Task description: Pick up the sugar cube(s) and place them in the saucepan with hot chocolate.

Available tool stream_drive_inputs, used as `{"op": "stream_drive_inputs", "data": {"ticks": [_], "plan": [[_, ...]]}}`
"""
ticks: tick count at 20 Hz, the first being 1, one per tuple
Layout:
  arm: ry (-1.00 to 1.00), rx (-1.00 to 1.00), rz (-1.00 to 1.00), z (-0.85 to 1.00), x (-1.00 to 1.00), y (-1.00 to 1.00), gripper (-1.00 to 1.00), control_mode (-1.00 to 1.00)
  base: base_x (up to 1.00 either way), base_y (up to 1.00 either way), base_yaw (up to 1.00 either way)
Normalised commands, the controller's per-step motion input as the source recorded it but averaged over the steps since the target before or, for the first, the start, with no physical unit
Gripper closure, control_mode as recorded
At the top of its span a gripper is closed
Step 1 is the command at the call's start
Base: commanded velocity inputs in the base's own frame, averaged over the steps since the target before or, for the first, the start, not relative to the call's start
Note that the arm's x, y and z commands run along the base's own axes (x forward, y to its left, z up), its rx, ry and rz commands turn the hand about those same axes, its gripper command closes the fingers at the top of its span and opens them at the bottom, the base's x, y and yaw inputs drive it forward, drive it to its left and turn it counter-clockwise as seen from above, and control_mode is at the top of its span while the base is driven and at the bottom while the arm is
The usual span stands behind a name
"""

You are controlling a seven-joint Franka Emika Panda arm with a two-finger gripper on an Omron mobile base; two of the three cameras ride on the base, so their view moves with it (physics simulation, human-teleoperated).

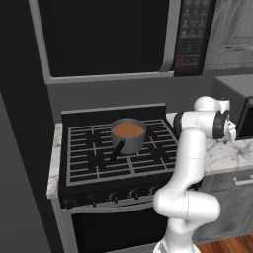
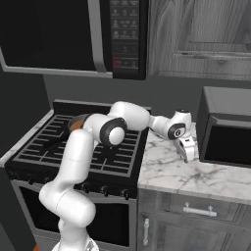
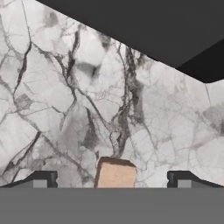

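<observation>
The gripper (image 3: 113, 179) is hanging over the marble counter (image 2: 215, 176) to the right of the stove (image 1: 99, 163), its fingers (image 3: 41, 179) spread wide with a tan sugar cube (image 3: 115, 173) sitting between them, touching neither pad as far as the hand view shows. In the right base view the gripper (image 2: 188, 149) is pointing down at the counter, just to the left of the dark toaster oven (image 2: 228, 130), which is also looming at the top of the hand view.

The saucepan (image 1: 128, 136) is sitting on the stove's grates, well away from the cube on the far side of the arm (image 1: 190, 158), holding the hot chocolate (image 1: 128, 130); its black handle (image 1: 116, 150) is pointing toward the front of the stove.

The risks from here look like these:

- The cube is lying low in the hand view and partly cut off, so how deep the fingers are reaching around it is unclear. If they are closing too high, they may be pinching only its top edge and it could squirt out.
- The cube seems slightly turned relative to the fingers; closing on a corner rather than flat faces may be twisting it loose.
- Pressing down too far could be jamming the tips against the marble.
- On the way back to the stove, a weak pinch may be letting the cube drop short of the saucepan, among the grates.
</observation>
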Motion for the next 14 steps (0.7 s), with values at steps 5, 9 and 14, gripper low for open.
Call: {"op": "stream_drive_inputs", "data": {"ticks": [5,9,14], "plan": [[-0.14,0.03,0.0,-0.17,-0.23,0.0,-1.0,-1.0,0.0,0.0,0.0],[-0.11,0.0,0.0,-0.08,-0.04,0.0,-1.0,-1.0,0.0,0.0,0.0],[-0.01,0.0,0.0,-0.03,0.0,0.0,-1.0,-1.0,0.0,0.0,0.0]]}}
